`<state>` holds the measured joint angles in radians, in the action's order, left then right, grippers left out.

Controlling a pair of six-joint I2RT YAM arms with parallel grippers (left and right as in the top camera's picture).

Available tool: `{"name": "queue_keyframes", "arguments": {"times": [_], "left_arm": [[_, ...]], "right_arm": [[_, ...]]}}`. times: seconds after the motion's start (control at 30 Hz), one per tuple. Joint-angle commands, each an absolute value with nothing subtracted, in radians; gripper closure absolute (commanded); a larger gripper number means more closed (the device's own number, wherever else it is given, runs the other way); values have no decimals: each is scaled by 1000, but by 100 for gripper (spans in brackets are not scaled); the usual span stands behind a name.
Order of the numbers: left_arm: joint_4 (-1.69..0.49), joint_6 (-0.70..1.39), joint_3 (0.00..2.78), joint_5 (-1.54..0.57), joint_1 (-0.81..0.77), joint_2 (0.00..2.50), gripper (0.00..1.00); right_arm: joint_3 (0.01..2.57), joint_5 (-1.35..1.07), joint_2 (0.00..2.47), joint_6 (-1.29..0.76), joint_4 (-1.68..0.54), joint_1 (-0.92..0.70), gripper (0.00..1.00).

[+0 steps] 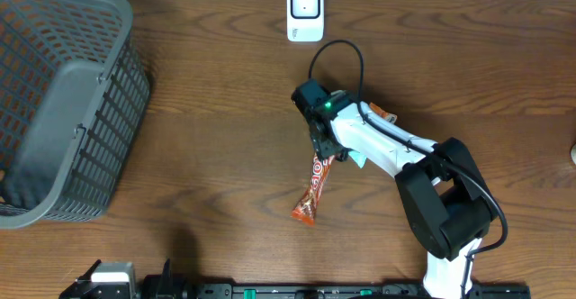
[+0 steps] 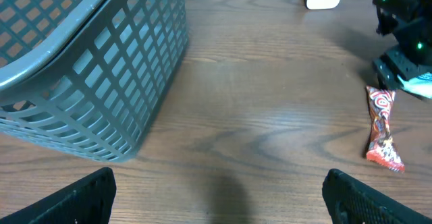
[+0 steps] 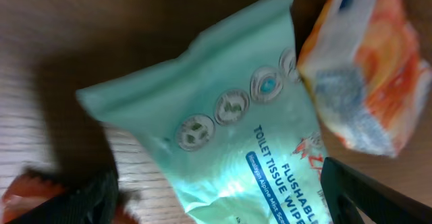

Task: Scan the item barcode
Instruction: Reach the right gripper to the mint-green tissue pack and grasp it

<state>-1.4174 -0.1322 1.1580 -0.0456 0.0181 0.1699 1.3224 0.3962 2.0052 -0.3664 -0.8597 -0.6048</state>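
**Over the wipes, ready to pick**

My right tool [image 3: 223, 200] hangs low over the pack of wipes [image 3: 229, 109]. Its two fingers [image 3: 94, 200] are spread wide, one to each side of the pack, and I see no pinch on anything. I judge this pack to be the item for scanning, since the tool is centred on it. The pack lies flat on the desk [image 1: 216, 92] with its printed face up, partly under my right arm in the overhead view. No barcode shows on that face, so I expect it is underneath and the pack will need turning.

An orange packet [image 3: 364, 69] touches or overlaps the pack's far corner, which could drag along when I lift. A candy bar [image 1: 312, 189] lies just beside the tool on the other side, one end near my finger.

The scanner [image 1: 305, 11] stands at the far edge of the desk, well apart from the pack, so a carry is called for.

My left tool [image 2: 216, 200] rests spread and empty near the basket [image 1: 54, 101], out of the way.
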Motion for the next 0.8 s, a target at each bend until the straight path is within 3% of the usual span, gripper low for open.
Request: {"name": "queue_keyframes", "arguments": {"times": [0.0,0.2,0.5,0.77], "left_arm": [[-1420,-146,1161,-33,23,165,2],[-1420,-146,1161,-33,23,165,2],[-1420,-146,1161,-33,23,165,2],[-1420,-146,1161,-33,23,165,2]], "right_arm": [[1267,421,2015,-365,-825,-583,9],[1217,431,2015,-341,-738,-566,12],[1147,438,2015,-327,-706,-557,36],[1045,456,2015,-327,-687,-557,46]]}}
